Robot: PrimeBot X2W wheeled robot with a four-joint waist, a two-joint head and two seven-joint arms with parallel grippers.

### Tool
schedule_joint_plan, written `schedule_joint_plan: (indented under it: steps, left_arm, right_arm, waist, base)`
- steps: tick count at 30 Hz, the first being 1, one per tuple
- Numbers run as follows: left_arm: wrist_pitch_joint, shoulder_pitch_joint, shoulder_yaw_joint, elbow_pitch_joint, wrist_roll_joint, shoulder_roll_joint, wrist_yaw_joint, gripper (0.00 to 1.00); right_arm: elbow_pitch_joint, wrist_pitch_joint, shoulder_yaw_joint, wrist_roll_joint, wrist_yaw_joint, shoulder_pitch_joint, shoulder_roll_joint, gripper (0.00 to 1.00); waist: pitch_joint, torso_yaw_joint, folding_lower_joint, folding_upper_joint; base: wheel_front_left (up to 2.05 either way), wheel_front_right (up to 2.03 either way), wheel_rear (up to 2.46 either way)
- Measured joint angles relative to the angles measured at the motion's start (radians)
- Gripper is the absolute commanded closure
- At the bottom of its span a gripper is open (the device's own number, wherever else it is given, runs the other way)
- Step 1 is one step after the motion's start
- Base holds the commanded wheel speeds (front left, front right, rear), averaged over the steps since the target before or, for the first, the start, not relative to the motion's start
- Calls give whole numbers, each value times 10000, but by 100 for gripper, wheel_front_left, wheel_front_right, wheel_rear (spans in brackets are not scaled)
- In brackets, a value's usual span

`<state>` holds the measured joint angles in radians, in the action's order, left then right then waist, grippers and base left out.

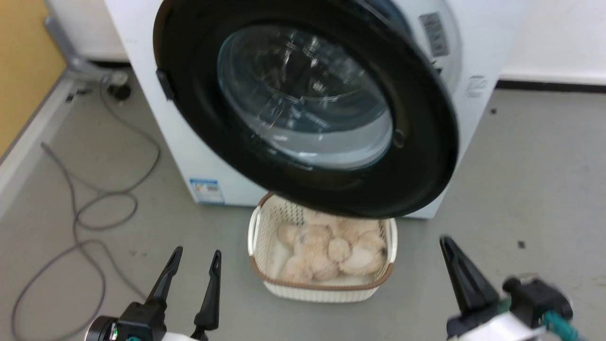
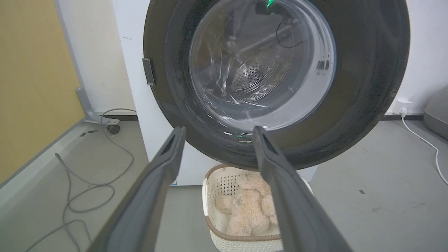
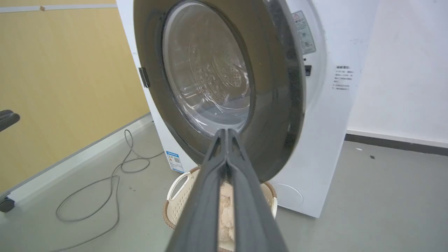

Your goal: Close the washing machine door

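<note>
Left gripper [image 1: 196, 255] is released: my two fingers stand apart with nothing between them. Right gripper [image 1: 447, 244] is clenched, its fingers pressed together along their length and gripping nothing. Between my two grippers, just ahead of the fingertips, a cream perforated basket [image 1: 322, 290] sits on the floor, loaded with beige plush toys [image 1: 331, 251]. Off to the left of my left gripper, a grey cable [image 1: 94, 208] lies in loops on the floor.

Above and beyond the basket hangs the washing machine door [image 1: 419, 156], black-rimmed with a bulging clear window. It is ajar: hinged at its left side, with its right edge standing clear of the cabinet front. In the right wrist view my closed fingertips line up with the door's lower rim; whether they touch it I cannot tell. Behind the door stands the washing machine [image 1: 189, 142], white, with a small blue sticker [image 1: 207, 190] low on its front, beyond my left gripper
</note>
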<state>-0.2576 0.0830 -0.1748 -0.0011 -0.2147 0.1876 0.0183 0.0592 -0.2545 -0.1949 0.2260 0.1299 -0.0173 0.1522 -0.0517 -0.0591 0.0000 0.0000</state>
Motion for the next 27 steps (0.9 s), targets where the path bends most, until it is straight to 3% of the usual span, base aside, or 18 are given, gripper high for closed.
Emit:
schedule_joint_plan:
  steps: [7, 17, 27]
  left_arm:
    - [2, -496, 226, -40, 213, -261, -385, 0]
    - [2, -1240, 412, -40, 391, -681, -815, 0]
    - [2, -1705, 589, -96, 472, -976, -1083, 0]
  right_arm:
    - [359, 468, -786, 502, 0, 1911, 1147, 100]
    - [1557, 869, -823, 1329, 2, 4480, 2617, 100]
    - [2771, 1195, -786, 1877, 27, 6353, 3444, 100]
  waist:
    - [-837, -464, 0, 0]
    - [-2102, -1212, 1, 0]
    - [-3016, -1843, 1, 0]
  base:
    - [0, 0, 0]
    - [0, 0, 0]
    - [0, 0, 0]
